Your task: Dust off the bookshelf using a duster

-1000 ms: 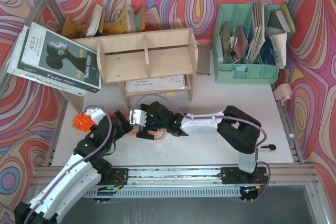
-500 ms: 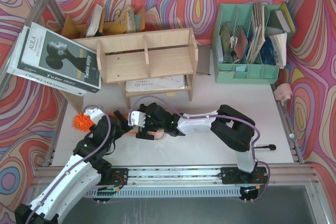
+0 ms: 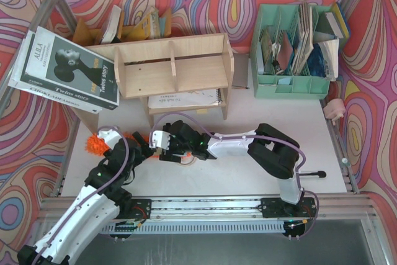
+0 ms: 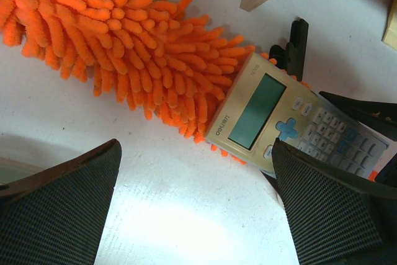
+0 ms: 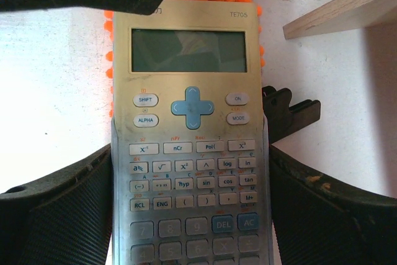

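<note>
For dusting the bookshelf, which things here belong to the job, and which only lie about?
Job: pale-wood two-tier bookshelf; fluffy orange microfibre duster.
Lying about: beige scientific calculator, resting over the duster; mint-green plastic organiser; black-and-white stacked books; brown cardboard book holders.

Readable lettering on a beige plastic scientific calculator and a large black-and-white portrait-cover book

The calculator has "TE705" printed at the upper right above its display. Its keys read SHIFT, ALPHA, ON, MODE, nCr, Pol(, log, ln, hyp, sin, cos, tan, RCL, ENG, DEL and AC. A small brand mark beside the display seems to read "deli" in the left wrist view, though not clearly. The book shows "ALLA" near its cover's upper left corner. Its orange title is too small to read; its spine lettering reads "Twins story".
</note>
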You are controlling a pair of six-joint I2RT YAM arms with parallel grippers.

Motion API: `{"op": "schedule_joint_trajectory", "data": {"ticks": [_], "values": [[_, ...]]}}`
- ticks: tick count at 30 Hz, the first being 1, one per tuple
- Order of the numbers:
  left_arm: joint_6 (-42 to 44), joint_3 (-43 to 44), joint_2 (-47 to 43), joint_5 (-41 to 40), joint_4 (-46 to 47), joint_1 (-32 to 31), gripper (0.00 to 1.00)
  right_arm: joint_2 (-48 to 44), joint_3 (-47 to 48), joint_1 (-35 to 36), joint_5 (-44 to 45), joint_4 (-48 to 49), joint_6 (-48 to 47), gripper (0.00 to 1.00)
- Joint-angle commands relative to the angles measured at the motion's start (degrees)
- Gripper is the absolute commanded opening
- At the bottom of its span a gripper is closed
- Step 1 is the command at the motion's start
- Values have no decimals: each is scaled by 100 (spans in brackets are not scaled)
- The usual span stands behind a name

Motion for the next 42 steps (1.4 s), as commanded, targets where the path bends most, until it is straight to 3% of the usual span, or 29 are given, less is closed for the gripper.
{"op": "schedule_joint_trajectory", "data": {"ticks": [1,28,42], "values": [[12,-120,-72,-155,-166,58,98,1,131,27,90,-32,-96,59],[133,207,-258,-560,-498,79,98,-998,-545,65,372,471,193,53],[148,458,-423,-1011,-743,76,98,-1877,-1374,1095,877,510,903,53]]}}
